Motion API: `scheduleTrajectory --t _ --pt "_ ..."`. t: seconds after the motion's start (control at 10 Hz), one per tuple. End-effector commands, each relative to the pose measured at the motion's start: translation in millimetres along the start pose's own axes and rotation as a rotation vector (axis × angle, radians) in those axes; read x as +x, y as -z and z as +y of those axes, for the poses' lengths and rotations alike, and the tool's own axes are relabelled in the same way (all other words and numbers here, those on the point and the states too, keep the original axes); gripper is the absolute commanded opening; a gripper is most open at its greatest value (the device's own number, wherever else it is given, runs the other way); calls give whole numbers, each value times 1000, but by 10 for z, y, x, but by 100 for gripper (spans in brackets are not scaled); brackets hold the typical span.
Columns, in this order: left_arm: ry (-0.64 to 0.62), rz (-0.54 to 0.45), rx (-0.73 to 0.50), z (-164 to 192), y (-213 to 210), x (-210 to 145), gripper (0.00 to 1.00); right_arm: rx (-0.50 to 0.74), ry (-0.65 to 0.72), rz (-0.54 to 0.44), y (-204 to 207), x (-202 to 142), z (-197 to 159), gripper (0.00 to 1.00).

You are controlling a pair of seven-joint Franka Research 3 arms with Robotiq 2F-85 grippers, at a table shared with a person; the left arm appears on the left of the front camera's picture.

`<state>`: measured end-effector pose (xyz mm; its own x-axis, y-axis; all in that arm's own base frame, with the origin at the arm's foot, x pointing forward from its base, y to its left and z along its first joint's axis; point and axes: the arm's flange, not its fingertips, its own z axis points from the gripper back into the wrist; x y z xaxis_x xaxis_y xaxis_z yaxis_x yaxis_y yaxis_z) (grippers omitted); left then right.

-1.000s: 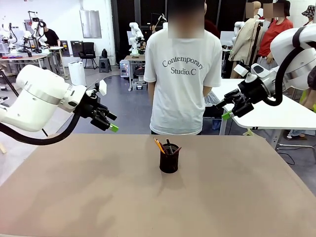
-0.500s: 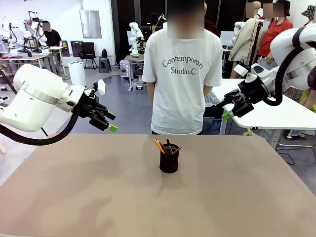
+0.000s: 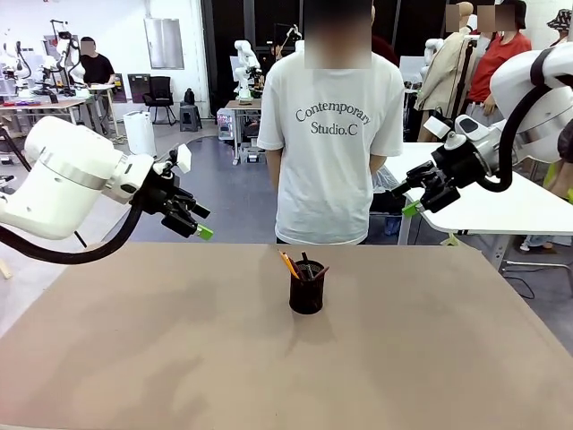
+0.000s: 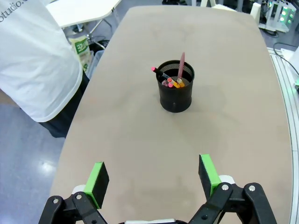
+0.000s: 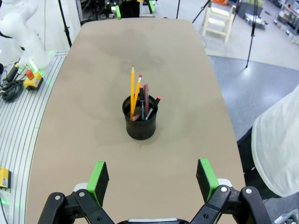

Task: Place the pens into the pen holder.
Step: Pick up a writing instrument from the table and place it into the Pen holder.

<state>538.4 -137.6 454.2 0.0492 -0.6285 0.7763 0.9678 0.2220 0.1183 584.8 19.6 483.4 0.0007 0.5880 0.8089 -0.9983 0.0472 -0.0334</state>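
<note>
Pens upright inside black mesh pen holder near table's far middle.

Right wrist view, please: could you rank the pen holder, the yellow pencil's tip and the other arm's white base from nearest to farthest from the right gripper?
1. pen holder, mid-table, ahead of the right gripper.
2. yellow pencil's tip, beyond the holder.
3. white base, upper left, off the table.

Bare desk lying open on every side, pen holder standing alone mid-desk, pens sticking up above its rim, person standing close behind the far edge, blocking that side.
</note>
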Motion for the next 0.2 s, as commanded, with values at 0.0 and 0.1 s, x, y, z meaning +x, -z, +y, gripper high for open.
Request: scheduleTrajectory --t 0.0,0.1 --pt "0 -1 1 4 -4 7 100 -1 -4 -1 -11 23 8 100" --pt "0 -1 1 4 -4 7 100 -1 -4 -1 -11 23 8 100"
